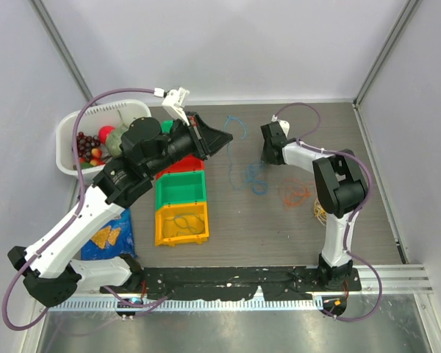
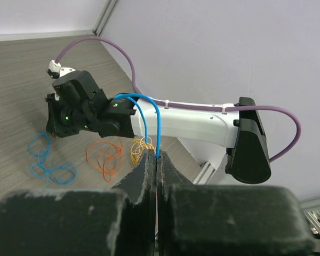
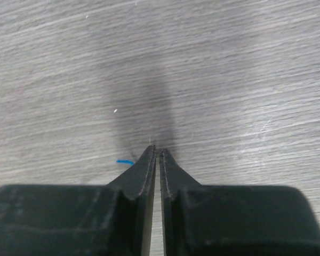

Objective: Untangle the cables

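The left pincer (image 2: 157,158) is clenched on the blue cable (image 2: 158,128), a loop of which rises from between its tips above the desk (image 1: 279,235). The rest of that cable trails down to a tangle lying on the wood, near the right pincer (image 3: 157,154). The right pincer is closed just over the surface, with a blue end poking out beside one finger; whether it grips the strand I cannot tell. An orange cable (image 1: 292,193) and a yellow cable (image 1: 320,212) lie close together, apart from the blue one.
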Available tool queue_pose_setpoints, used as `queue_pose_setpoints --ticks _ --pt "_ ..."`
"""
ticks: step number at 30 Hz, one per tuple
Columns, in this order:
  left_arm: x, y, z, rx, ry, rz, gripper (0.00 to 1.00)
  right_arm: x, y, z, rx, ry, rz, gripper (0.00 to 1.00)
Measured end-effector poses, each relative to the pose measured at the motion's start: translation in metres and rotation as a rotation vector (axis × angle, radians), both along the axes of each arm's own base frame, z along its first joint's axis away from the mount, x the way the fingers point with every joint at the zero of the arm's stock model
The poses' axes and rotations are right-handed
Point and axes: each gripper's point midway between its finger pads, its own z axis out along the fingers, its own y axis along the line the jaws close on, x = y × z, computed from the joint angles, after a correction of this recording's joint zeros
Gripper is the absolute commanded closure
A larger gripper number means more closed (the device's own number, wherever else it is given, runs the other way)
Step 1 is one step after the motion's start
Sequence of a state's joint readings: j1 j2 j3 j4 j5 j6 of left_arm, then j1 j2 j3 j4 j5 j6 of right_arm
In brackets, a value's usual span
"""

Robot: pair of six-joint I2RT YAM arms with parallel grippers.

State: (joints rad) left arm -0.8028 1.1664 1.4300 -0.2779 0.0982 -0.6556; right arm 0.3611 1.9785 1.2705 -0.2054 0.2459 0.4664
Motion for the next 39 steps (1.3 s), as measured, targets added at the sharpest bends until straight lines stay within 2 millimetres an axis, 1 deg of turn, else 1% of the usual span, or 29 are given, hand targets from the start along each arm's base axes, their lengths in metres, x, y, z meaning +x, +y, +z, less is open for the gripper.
queue_pose_setpoints --ticks 1,4,7,8,9,10,11,13,15,16,19,21,23,25,29,31,35,37,39 --pt "0.0 0.0 0.0 -0.001 -0.001 0.0 1.0 0.002 -0.002 0.0 -0.016 0.004 -0.004 0.99" --pt "-0.002 0.003 0.002 -0.004 -0.005 0.001 1.0 0.004 -0.009 0.0 -0.064 0.008 -0.019 0.99" --pt "-0.006 0.008 0.008 -0.014 -0.02 0.009 1.0 0.001 -0.018 0.001 -0.106 0.012 -0.042 0.99" --pt "-0.007 0.01 0.011 -0.018 -0.026 0.011 1.0 -0.002 -0.021 0.002 -0.114 0.021 -0.048 0.95" --pt "-0.008 0.013 0.013 -0.022 -0.033 0.015 1.0 -0.007 -0.025 0.003 -0.116 0.032 -0.051 0.72" --pt "-0.01 0.018 0.02 -0.035 -0.046 0.024 1.0 -0.025 -0.034 0.007 -0.096 0.063 -0.06 0.7" --pt "-0.011 0.019 0.02 -0.037 -0.047 0.025 1.0 -0.028 -0.033 0.011 -0.062 0.056 -0.069 0.65" --pt "-0.011 0.019 0.021 -0.039 -0.048 0.024 1.0 -0.043 -0.027 0.021 0.036 0.044 -0.062 0.59" --pt "-0.011 0.019 0.02 -0.037 -0.044 0.023 1.0 -0.055 -0.019 0.036 0.142 0.017 -0.061 0.58" --pt "-0.011 0.018 0.019 -0.036 -0.042 0.023 1.0 -0.058 -0.013 0.043 0.191 0.001 -0.055 0.57" --pt "-0.01 0.018 0.016 -0.034 -0.036 0.023 1.0 -0.06 0.013 0.06 0.357 -0.04 -0.036 0.58" --pt "-0.01 0.018 0.015 -0.034 -0.032 0.023 1.0 -0.057 0.029 0.061 0.434 -0.037 -0.029 0.59" --pt "-0.01 0.017 0.013 -0.033 -0.029 0.023 1.0 -0.056 0.039 0.058 0.48 -0.023 -0.038 0.59" --pt "-0.01 0.017 0.012 -0.035 -0.021 0.022 1.0 -0.057 0.046 0.05 0.514 0.004 -0.06 0.59" --pt "-0.01 0.016 0.01 -0.037 -0.01 0.02 1.0 -0.059 0.051 0.029 0.541 0.062 -0.112 0.6" --pt "-0.01 0.015 0.01 -0.037 -0.008 0.019 1.0 -0.059 0.054 0.023 0.543 0.079 -0.126 0.62" --pt "-0.011 0.015 0.009 -0.038 -0.006 0.014 1.0 -0.054 0.057 0.014 0.546 0.096 -0.149 0.69" --pt "-0.011 0.015 0.009 -0.038 -0.006 0.013 1.0 -0.051 0.058 0.012 0.545 0.094 -0.16 0.77" --pt "-0.011 0.015 0.009 -0.037 -0.006 0.013 1.0 -0.048 0.058 0.011 0.54 0.09 -0.168 0.89"
